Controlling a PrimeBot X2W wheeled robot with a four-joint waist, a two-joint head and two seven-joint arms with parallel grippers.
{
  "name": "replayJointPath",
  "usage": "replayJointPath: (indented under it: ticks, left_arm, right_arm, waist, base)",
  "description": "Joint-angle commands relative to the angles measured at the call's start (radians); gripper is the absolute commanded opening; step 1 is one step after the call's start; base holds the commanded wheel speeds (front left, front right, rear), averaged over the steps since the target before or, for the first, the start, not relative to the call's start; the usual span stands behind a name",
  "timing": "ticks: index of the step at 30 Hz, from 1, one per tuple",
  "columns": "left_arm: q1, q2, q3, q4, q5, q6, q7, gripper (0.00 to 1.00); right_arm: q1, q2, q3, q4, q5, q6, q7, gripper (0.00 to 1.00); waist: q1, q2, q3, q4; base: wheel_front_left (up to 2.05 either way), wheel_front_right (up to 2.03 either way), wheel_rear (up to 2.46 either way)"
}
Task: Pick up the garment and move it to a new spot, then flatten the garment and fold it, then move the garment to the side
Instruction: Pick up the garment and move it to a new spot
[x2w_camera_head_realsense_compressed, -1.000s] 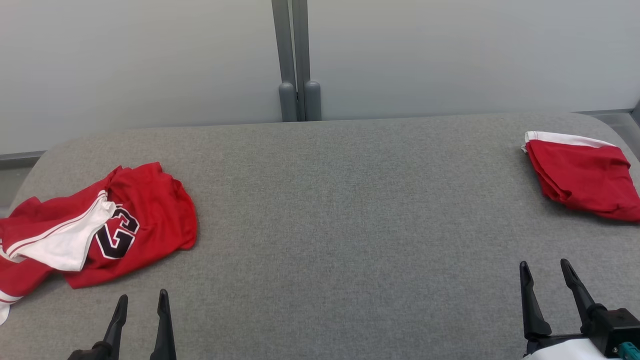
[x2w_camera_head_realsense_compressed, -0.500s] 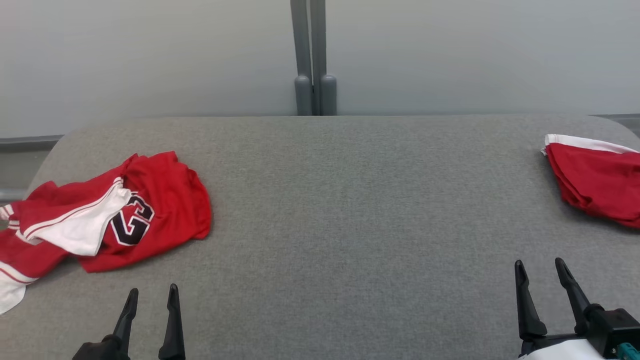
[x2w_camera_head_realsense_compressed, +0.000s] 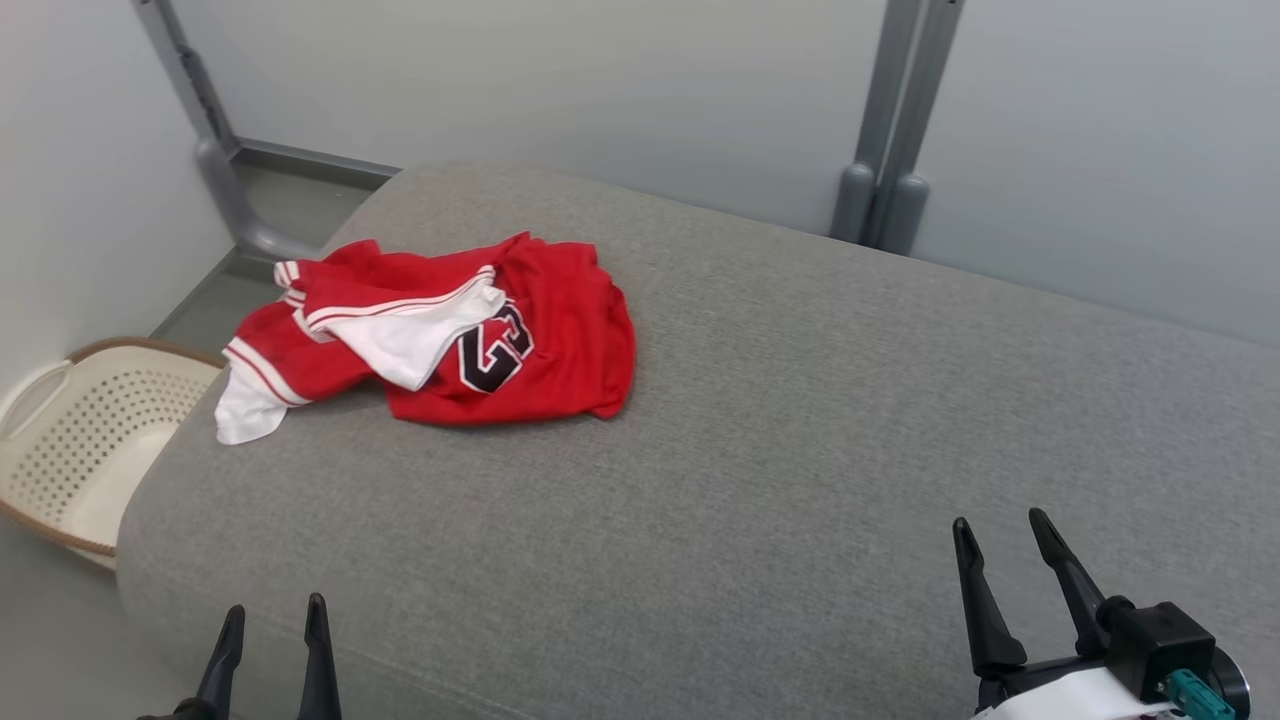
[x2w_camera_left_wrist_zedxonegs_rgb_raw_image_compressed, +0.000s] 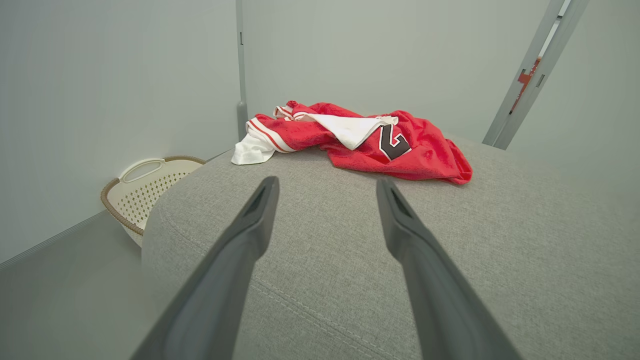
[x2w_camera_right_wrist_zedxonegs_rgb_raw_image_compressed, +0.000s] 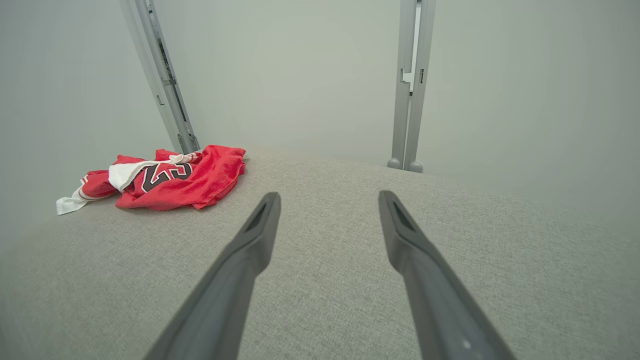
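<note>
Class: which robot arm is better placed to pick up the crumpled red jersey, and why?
Probably left: the open left gripper lies nearer the red jersey; the right gripper sits farther across the grey cushion.

Open left claw (x2w_camera_left_wrist_zedxonegs_rgb_raw_image_compressed: 325, 192) faces crumpled garment (x2w_camera_left_wrist_zedxonegs_rgb_raw_image_compressed: 370, 142).

A grey upholstered pad (x2w_camera_head_realsense_compressed: 800, 420) spreads across the head view, its rounded corner at 8 o'clock. At 9 o'clock a cream perforated basket (x2w_camera_head_realsense_compressed: 70, 440) with a brown woven rim stands on the grey floor (x2w_camera_head_realsense_compressed: 45, 650), just beside that corner; an oval handle slot shows in its wall. Pale walls (x2w_camera_head_realsense_compressed: 560, 90) rise behind the pad. A paired grey post (x2w_camera_head_realsense_compressed: 885, 140) stands at 1 o'clock, and a slanted post (x2w_camera_head_realsense_compressed: 215, 170) at 11 o'clock curves at its foot.
</note>
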Motion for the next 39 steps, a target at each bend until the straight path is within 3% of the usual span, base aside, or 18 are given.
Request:
replayJointPath:
  ticks: [1, 6, 10, 23, 31, 39]
  left_arm:
    - [0.001, 0.002, -0.006, -0.004, 0.003, 0.0, 0.0, 1.0]
    - [-0.062, 0.031, -0.05, 0.01, -0.03, 0.0, 0.0, 1.0]
    - [-0.18, 0.082, -0.117, 0.077, -0.075, 0.0, 0.0, 1.0]
    - [-0.75, 0.27, -0.434, 0.433, -0.403, 0.0, 0.142, 1.0]
    - [-0.943, 0.335, -0.534, 0.642, -0.551, 0.0, 0.165, 1.0]
    - [-0.979, 0.365, -0.574, 0.846, -0.615, 0.0, 0.154, 1.0]
  right_arm:
    - [-0.001, -0.003, -0.001, 0.007, 0.011, -0.001, -0.003, 1.0]
    - [-0.002, -0.004, -0.003, 0.005, -0.005, -0.001, -0.003, 1.0]
    - [-0.054, -0.004, -0.008, -0.006, -0.058, -0.001, -0.003, 1.0]
    - [-0.279, -0.042, -0.006, -0.032, -0.142, -0.001, -0.003, 1.0]
    - [-0.352, -0.045, 0.015, -0.024, -0.144, -0.001, -0.003, 1.0]
    - [-0.352, -0.033, 0.018, -0.005, -0.133, -0.001, -0.003, 1.0]
  waist:
    - [0.0001, 0.0, 0.001, 0.091]
    - [0.0001, 0.0, 0.057, 0.043]
    - [0.0001, 0.0, 0.171, -0.022]
    - [0.0001, 0.0, 0.544, -0.221]
    - [0.0001, 0.0, 0.61, -0.291]
    - [0.0001, 0.0, 0.577, -0.311]
  base:
    - [0.0, 0.0, 0.0]
    - [0.0, 0.0, 0.0]
    - [0.0, 0.0, 0.0]
    - [0.0, 0.0, 0.0]
    - [0.0, 0.0, 0.0]
    - [0.0, 0.0, 0.0]
